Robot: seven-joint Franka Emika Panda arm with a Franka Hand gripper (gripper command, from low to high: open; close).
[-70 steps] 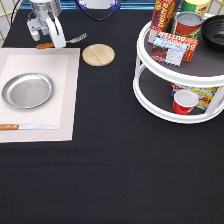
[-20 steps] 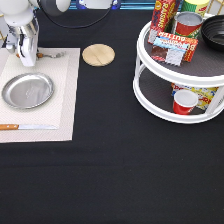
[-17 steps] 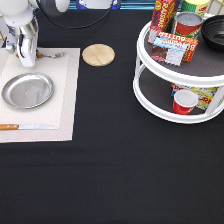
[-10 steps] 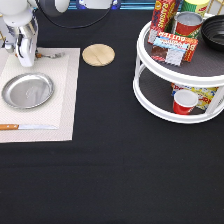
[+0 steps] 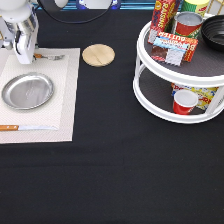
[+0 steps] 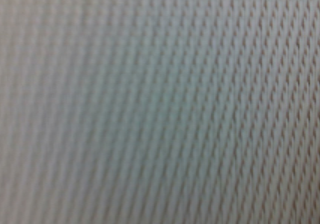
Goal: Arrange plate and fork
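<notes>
Low, gripper (image 5: 24,56) stands upright, touching fork (image 5: 50,57).

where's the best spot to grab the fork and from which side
Probably the fork is best gripped on its handle, from straight above. It lies flat on the placemat above the plate, lengthwise along the exterior view's left-right, tines to the right. The handle end sits right at the pincer, partly hidden by it, so closing across its narrow width suits.

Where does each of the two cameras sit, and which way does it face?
Exterior view: fixed off the arm, looking down across the table; shows the gripper low over the placemat, at the fork, above the plate.
Wrist view: on the hand, facing woven mat closely; no robot parts.
Shared: the placemat.
</notes>
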